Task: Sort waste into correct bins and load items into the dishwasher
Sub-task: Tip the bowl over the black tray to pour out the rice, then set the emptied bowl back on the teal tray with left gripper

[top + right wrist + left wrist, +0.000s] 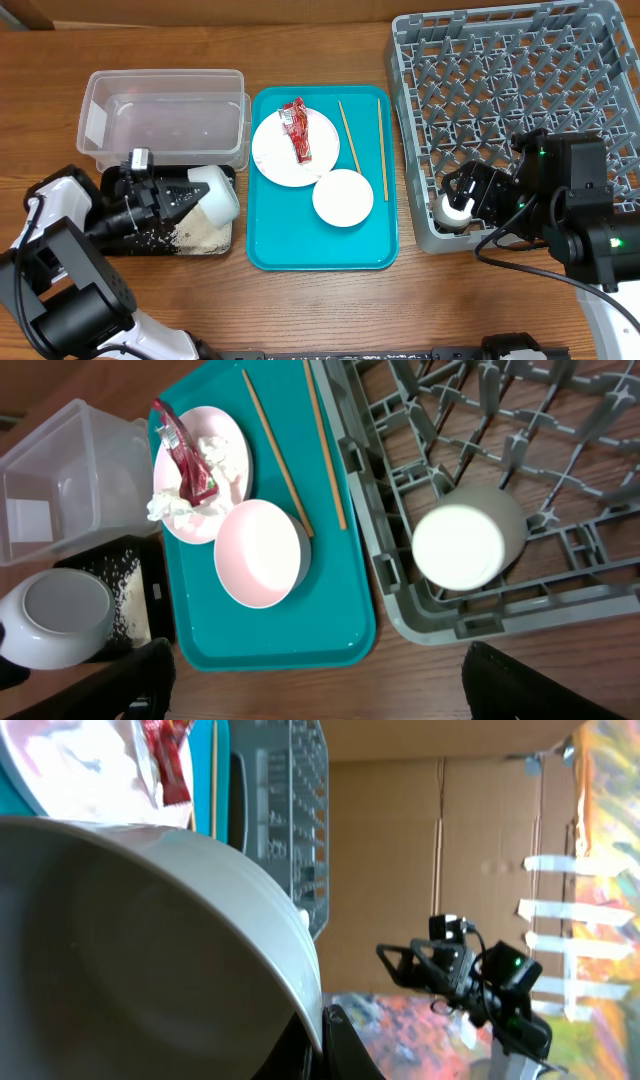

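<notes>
My left gripper (188, 196) is shut on the rim of a white bowl (220, 196), held tilted over the shallow black tray (172, 250), where white rice (205, 235) lies. In the left wrist view the bowl (150, 940) fills the lower left of the frame, pinched between the fingers (322, 1032). My right gripper (315, 675) is wide open and empty at the grey dish rack's (520, 90) front left corner, just short of a small white cup (468, 538) sitting in the rack. A plate (275, 155) with the red wrapper (296, 128) and napkin (205, 475), a bowl (343, 198) and two chopsticks (381, 150) are on the teal tray.
The clear tub (100, 100) stands empty behind the black tray. The teal tray (300, 250) lies between the bins and the rack. Bare wooden table runs along the front edge.
</notes>
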`<move>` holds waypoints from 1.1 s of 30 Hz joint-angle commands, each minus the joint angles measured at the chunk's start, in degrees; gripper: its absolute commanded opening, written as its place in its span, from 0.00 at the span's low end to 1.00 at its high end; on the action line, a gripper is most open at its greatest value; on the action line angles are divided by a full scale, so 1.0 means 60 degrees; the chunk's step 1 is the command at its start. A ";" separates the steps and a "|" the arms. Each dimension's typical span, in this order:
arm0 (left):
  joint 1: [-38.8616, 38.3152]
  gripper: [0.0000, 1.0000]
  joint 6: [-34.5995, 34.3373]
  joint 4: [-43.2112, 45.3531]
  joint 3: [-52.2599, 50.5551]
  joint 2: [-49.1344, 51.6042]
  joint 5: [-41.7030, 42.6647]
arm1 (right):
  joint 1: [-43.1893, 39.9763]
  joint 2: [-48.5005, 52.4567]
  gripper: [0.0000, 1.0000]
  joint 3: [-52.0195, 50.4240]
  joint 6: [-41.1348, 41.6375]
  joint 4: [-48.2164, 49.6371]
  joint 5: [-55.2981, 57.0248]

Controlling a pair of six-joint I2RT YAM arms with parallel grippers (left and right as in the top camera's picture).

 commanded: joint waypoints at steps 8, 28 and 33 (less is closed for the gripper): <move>-0.2652 0.04 -0.1963 0.0976 0.0109 -0.2288 -0.0189 | -0.0055 -0.0091 0.93 0.0182 -0.0084 0.0106 -0.0022; -1.1537 0.15 -1.4313 0.6696 0.0106 -0.2350 -1.4429 | -0.0055 -0.0091 0.94 0.0182 -0.0084 0.0109 -0.0018; -1.2105 0.40 -1.4324 0.6808 0.0248 -0.2229 -1.4528 | -0.0055 -0.0091 0.96 0.0182 -0.0087 0.0106 -0.0018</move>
